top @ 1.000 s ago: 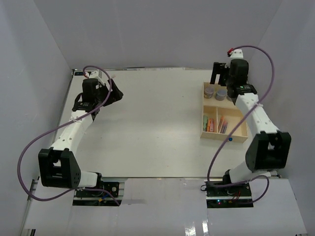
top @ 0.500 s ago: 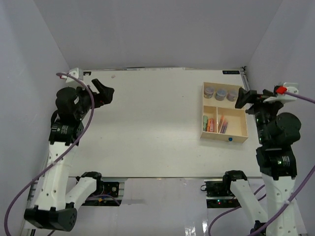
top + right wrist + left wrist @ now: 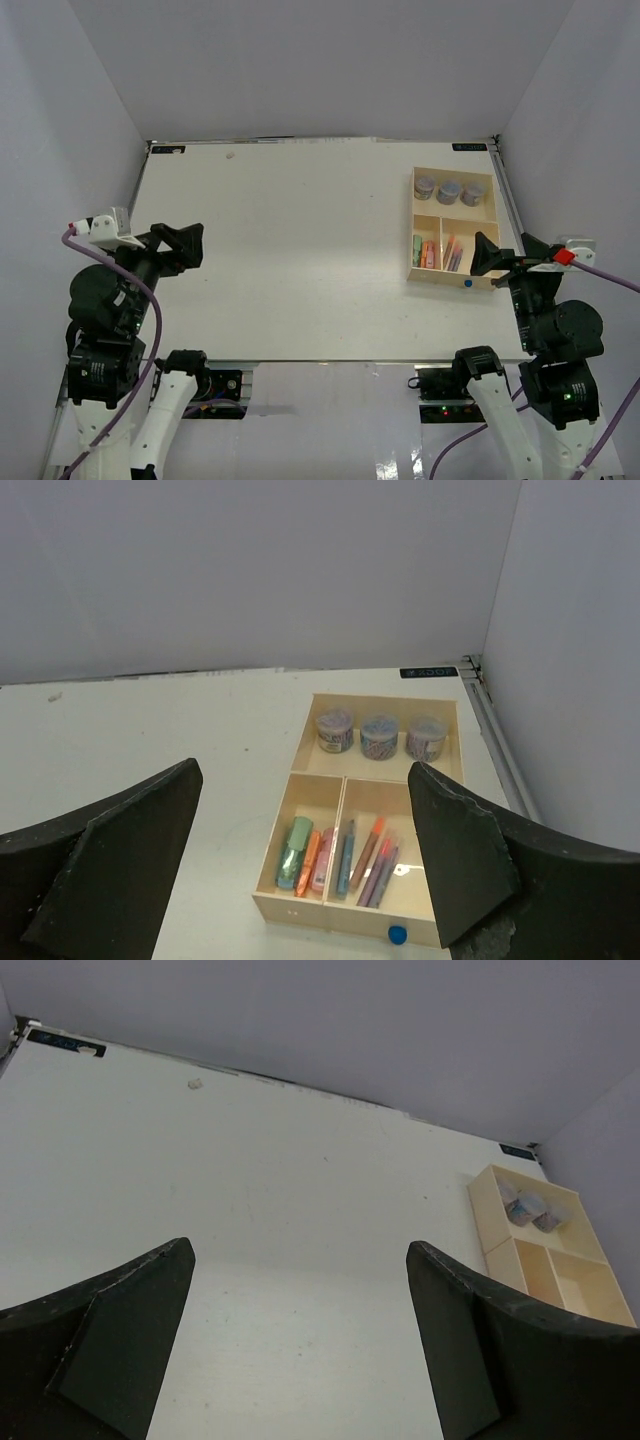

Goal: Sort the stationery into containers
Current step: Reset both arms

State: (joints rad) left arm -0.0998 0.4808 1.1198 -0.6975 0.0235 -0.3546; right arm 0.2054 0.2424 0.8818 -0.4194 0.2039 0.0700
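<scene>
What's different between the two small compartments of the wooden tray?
The left small compartment holds stubby pieces, green, orange and pink; the right small compartment holds thin pens. The left one is narrower than the right one. Both lie on the near side of the wooden tray, in front of the long section with three pots.

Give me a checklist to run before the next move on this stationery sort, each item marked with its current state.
1. Left gripper open, empty: ok.
2. Right gripper open, empty: ok.
3. Three small round grey-blue pots in the long section of the pale beige wooden tray: ok.
4. Thin coloured pens in the right small compartment, stubby pieces in the left: ok.
5. Small blue round piece lies on the white table, outside the tray's near wall: not ok.
</scene>
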